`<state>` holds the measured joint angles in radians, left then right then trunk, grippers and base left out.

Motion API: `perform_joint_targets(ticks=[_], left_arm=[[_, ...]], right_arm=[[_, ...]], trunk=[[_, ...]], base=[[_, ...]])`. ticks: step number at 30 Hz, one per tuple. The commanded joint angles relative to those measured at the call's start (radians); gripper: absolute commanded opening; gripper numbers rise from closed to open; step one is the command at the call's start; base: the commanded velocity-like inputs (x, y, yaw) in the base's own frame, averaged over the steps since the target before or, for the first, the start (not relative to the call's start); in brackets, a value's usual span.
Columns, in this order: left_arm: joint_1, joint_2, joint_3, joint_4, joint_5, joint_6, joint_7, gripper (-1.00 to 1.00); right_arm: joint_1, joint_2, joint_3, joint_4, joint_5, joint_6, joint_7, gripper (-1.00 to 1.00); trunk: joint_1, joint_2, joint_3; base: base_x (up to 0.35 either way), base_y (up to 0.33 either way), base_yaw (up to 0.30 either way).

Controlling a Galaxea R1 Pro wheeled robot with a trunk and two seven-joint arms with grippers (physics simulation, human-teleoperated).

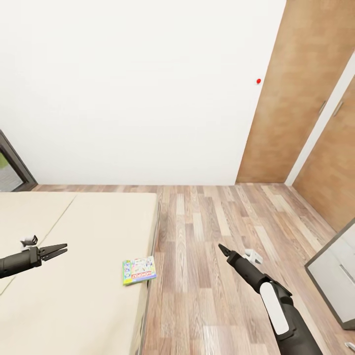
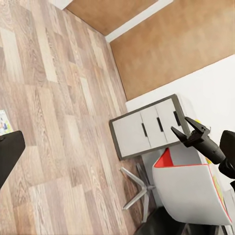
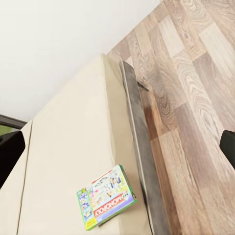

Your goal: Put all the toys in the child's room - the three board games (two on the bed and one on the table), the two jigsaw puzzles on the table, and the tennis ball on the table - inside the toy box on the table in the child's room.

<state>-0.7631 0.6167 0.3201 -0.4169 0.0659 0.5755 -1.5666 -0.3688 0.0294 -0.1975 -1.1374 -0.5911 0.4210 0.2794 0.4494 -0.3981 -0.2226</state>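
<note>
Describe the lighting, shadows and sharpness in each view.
Head view: flat, even light, white wall blank and glare-free. Right wrist view: green-edged printed board game box legible, the beige mattress nearly shadowless. Left wrist view: wood-plank floor grain crisp, soft shadow under the white chair.

The bed [image 1: 74, 296], with its plain beige mattress, carries one green-edged board game [image 1: 139, 270] flat near its floor-side edge.

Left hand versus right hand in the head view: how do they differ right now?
The left hand hangs over the bed; the right hand hangs over the wood floor. The left hand points sideways toward the robot's right; the right hand points forward, angled left. Both are open and empty, and the board game lies untouched at the mattress edge between them.
</note>
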Motion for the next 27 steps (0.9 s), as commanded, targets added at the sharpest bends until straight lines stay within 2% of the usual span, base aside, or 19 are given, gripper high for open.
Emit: perform_joint_targets(ticks=[1, 27], left_arm=[[-0.001, 0.0, 0.001, 0.0, -0.001, 0.011, -0.004, 1.0], [-0.001, 0.0, 0.002, -0.001, 0.0, 0.01, -0.004, 1.0]], right_arm=[[-0.001, 0.001, -0.004, -0.001, -0.006, 0.009, 0.003, 1.0], [-0.001, 0.001, -0.005, -0.001, -0.006, 0.007, 0.004, 1.0]], trunk=[[0.001, -0.002, 0.0], [0.001, -0.002, 0.042]], base=[[0.0, 0.0, 0.0], [0.0, 0.0, 0.0]])
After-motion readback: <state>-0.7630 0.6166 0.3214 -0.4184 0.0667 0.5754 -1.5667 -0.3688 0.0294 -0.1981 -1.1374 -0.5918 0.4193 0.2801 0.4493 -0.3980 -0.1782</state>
